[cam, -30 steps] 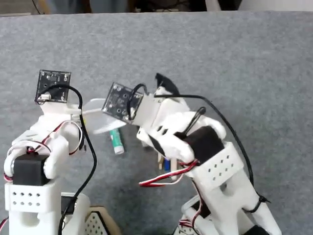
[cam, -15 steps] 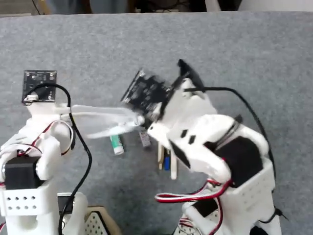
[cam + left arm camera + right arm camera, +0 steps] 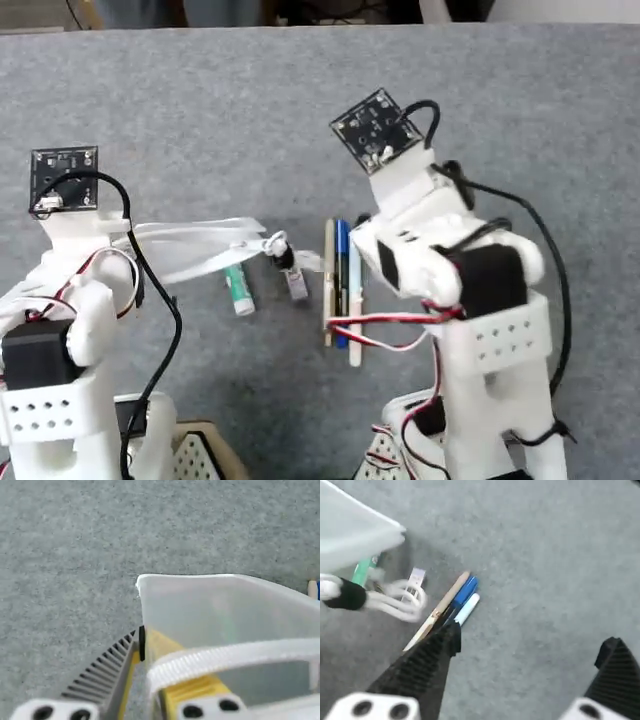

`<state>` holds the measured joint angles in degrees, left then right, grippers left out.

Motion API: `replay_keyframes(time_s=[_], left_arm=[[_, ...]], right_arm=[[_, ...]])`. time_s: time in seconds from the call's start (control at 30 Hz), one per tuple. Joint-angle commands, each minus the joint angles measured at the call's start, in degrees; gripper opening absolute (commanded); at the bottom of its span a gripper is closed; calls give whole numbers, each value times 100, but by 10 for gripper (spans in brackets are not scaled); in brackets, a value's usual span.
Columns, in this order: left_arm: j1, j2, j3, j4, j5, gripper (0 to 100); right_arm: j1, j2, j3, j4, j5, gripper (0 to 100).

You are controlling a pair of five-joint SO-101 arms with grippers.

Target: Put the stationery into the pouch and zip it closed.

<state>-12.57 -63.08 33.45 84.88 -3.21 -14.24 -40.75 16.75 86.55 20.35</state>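
Your left pincer [image 3: 141, 642] is clamped on one end of the clear pouch [image 3: 195, 250]. From that grip the pouch stretches across the grey tabletop [image 3: 520, 120] toward the other arm. The left wrist view looks through the plastic, and you can see nothing inside it. Its white zip cord [image 3: 275, 245], with a dark bead on it, trails off the far end toward the loose items.

Your right pincer [image 3: 530, 640] is spread wide and holds nothing. It hangs above the tabletop beside the pens.

All the stationery lies outside the pouch:
- A wooden pencil [image 3: 328, 280], a blue pen [image 3: 342, 270] and a white pen [image 3: 355, 320] lie side by side and touching, just beside the right arm.
- A small grey piece [image 3: 297, 285] sits between them and the pouch, near the cord.
- A green stick [image 3: 238, 290] lies next to the pouch, with one end tucked under its edge.

By my reading you are near the start. The pouch is held, but no item has gone in and the zipping is not yet done. I cannot tell how far the zip stands open.

That leaves five things to load, and the three pens are the closest pick for the free pincer
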Motion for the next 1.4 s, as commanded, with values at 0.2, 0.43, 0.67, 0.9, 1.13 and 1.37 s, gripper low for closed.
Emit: replay_keyframes(time_s=[0.2,0.43,0.67,0.9,1.13,1.37], left_arm=[[-1033,0,-242,-53,334,29],[-1262,0,-127,-105,527,29],[-1262,0,57,-114,527,29],[-1262,0,57,-97,527,29],[-1262,-18,40,-97,527,29],[-1262,-44,48,-97,527,29]], right_arm=[[62,40,1464,-1530,-1266,420],[62,1138,1692,-2145,-1776,420],[62,2897,945,-2110,-1820,420],[88,4127,374,-2110,-2189,420],[88,4637,277,-2163,-2171,420],[229,4927,22,-2154,-2171,420]])
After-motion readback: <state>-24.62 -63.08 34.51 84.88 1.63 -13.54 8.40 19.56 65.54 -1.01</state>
